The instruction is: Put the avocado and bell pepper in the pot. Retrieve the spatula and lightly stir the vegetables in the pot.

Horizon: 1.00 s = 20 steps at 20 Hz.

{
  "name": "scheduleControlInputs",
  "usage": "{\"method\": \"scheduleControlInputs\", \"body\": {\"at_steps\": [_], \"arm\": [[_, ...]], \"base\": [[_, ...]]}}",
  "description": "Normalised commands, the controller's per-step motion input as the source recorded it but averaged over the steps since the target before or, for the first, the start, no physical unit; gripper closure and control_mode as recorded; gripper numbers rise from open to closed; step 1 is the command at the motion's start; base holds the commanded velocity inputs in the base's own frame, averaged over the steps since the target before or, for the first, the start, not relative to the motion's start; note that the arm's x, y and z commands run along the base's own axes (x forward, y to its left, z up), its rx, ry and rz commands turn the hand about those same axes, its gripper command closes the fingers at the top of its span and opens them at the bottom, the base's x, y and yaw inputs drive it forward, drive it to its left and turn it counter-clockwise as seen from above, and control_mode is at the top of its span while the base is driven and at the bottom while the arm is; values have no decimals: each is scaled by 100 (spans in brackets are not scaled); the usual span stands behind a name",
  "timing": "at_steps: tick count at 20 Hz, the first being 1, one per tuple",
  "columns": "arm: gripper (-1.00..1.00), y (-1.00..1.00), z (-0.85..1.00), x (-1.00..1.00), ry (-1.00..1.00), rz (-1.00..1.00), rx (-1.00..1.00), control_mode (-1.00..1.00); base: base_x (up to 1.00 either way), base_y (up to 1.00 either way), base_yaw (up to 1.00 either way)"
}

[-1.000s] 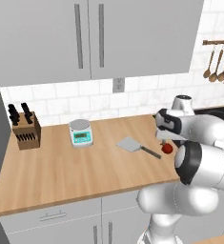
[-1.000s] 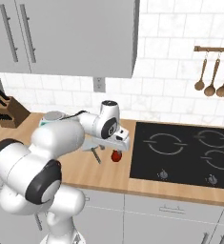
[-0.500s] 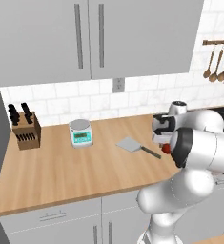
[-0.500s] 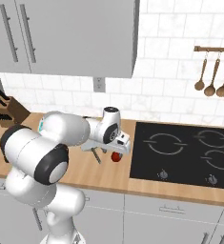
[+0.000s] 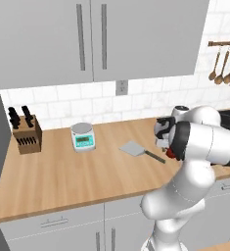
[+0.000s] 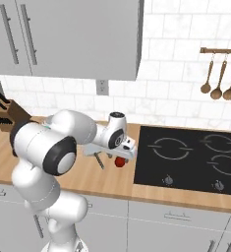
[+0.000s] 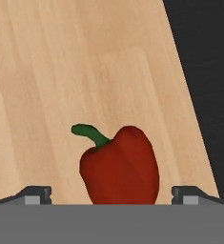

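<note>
Hovering low over the wooden tabletop (image 7: 61, 71), the tool (image 7: 111, 196) stands wide open, gripping nothing, its tips on either side of the red bell pepper (image 7: 120, 167) beside the black cooktop (image 7: 204, 71). Left base view adds the grey spatula (image 5: 134, 148), scale (image 5: 83, 137) and knife block (image 5: 26, 135); no writing is legible.

A wooden countertop (image 5: 77, 171) ran along the wall above grey cabinet fronts. On it stood a knife block (image 5: 26, 135) at the far left and a small kitchen scale (image 5: 83, 137) nearer the middle. The spatula (image 5: 136, 149) lay flat further right. The red bell pepper (image 7: 120, 167) rested on the wood beside the black cooktop (image 6: 190, 160) set into the counter.
</note>
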Motion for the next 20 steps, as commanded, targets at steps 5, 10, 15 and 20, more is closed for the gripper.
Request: {"method": "scheduleControlInputs", "body": {"at_steps": [5,10,15,20], "arm": [[100,-6,-17,4,1,0,0,-100],[100,-16,-24,-22,8,3,0,-100],[100,-2,-8,0,3,0,0,-100],[100,13,32,-59,-15,1,0,-100]], "base": [[0,0,0],[0,0,0],[0,0,0],[0,0,0]]}}
